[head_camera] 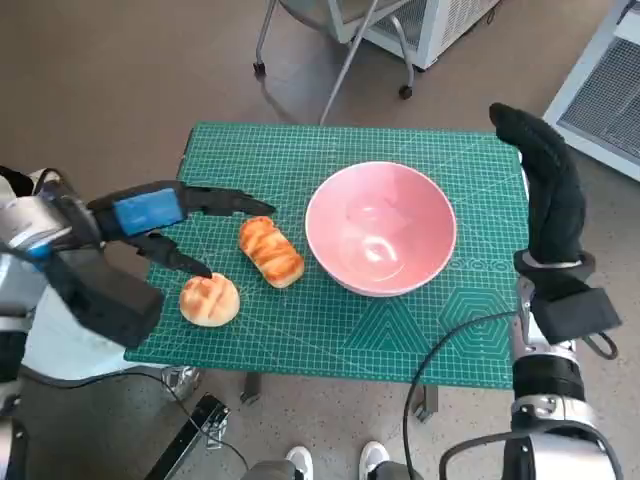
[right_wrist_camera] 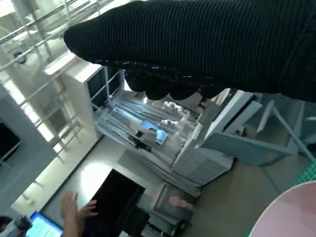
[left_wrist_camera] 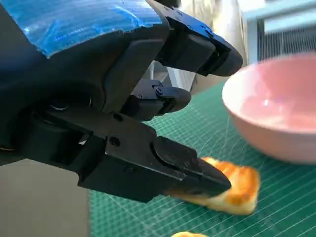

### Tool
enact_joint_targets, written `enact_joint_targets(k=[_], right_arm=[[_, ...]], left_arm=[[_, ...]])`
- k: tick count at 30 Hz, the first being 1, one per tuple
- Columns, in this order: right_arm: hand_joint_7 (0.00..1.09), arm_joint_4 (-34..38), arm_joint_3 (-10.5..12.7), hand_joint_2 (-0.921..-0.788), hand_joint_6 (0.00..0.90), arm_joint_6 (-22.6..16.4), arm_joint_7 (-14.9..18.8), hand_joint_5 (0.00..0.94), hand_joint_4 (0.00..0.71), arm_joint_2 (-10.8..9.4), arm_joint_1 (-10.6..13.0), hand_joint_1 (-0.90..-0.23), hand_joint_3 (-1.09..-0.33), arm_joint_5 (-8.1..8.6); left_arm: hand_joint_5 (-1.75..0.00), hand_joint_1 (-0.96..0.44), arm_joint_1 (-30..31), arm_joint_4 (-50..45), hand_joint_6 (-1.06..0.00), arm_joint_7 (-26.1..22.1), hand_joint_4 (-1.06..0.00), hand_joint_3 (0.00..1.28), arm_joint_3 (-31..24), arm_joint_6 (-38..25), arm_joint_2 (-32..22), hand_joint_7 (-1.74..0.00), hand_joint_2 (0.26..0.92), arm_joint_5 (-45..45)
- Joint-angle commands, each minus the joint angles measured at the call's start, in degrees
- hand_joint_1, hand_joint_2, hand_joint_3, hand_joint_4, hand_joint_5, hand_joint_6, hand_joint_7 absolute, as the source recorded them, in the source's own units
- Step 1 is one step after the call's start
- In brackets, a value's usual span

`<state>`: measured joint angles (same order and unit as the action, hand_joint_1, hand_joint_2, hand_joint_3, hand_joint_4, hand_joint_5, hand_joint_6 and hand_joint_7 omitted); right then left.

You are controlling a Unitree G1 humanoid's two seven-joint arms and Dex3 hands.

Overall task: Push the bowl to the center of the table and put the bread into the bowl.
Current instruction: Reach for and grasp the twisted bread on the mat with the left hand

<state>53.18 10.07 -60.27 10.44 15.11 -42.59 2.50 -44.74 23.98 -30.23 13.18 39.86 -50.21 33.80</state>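
Bowl point(head_camera: 380, 228) pink, mid-mat, right of centre | long bread point(head_camera: 270, 251) just left of it — round bun point(head_camera: 209, 299) nearer the front | left hand point(head_camera: 165, 228) spread above breads, empty | right hand point(head_camera: 545, 185) raised at bowl's right — grip unclear

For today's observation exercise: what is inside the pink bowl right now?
Nothing: the pink bowl shows only its glossy bare bottom. Both breads, the long loaf and the round bun, lie on the green mat beside it.

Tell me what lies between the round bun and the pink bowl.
In the head view, the long glazed bread lies between the round bun and the pink bowl, with bare green mat around it.
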Motion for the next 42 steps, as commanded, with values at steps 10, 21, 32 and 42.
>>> enact_joint_targets(k=[10, 21, 32, 42], right_arm=[[0.73, -0.15, -0.48, -0.921, 0.107, 0.71, 1.41, 0.010, 0.338, -0.22, 2.78, -0.593, -0.718, 1.44], [0.74, -1.01, -0.68, -0.921, 0.098, 1.37, 1.02, 0.005, 0.329, -0.26, 3.90, -0.576, -0.723, 1.49], [0.74, -2.41, -0.71, -0.921, 0.096, 2.10, -0.11, 0.004, 0.328, -0.24, 5.07, -0.570, -0.725, 0.93], [0.74, -4.06, -1.14, -0.921, 0.096, 2.60, -1.77, 0.004, 0.331, -0.66, 6.40, -0.569, -0.726, 0.03]], left_arm=[[-0.01, -0.08, -6.70, 8.01, -0.43, 11.16, -0.32, 0.01, 8.09, 3.37, 3.45, -0.12, 0.760, 13.83], [-0.02, -0.09, -10.70, 12.77, -0.46, 16.69, -0.35, 0.01, 14.04, 1.98, 5.96, -0.10, 0.779, 22.28], [-0.01, -0.11, -13.48, 18.11, -0.49, 20.93, -0.37, 0.01, 19.31, 1.38, 8.21, -0.09, 0.791, 27.06], [-0.03, -0.11, -15.68, 24.66, -0.55, 24.84, -0.43, 0.01, 23.98, -0.77, 11.95, -0.09, 0.802, 30.51]])
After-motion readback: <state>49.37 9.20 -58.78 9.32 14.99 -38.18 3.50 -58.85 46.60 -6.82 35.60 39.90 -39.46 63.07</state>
